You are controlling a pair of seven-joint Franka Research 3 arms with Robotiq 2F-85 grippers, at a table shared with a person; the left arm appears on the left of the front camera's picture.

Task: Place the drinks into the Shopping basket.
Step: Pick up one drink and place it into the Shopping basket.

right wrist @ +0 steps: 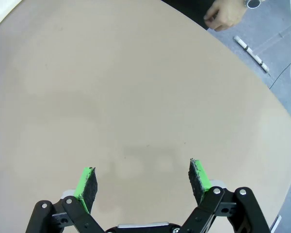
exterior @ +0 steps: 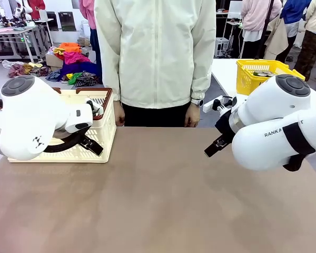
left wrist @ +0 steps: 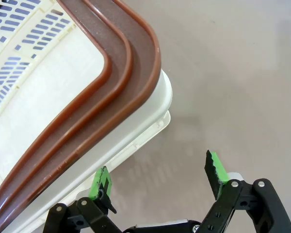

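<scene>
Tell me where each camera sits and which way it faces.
Front: between left arm and right arm, both showing, facing across the table to the person.
Left wrist: over the Shopping basket corner, looking down; open jaws.
Right wrist: looking down at the table; open jaws, person's hand.
Shared: front and left wrist see the basket.

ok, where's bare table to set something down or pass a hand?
Bare: the whole middle of the table, from the person's edge to the near edge, between the Shopping basket and the right arm; also under the open right fingers. Crowded: far left, left fingers by the basket's corner.
</scene>
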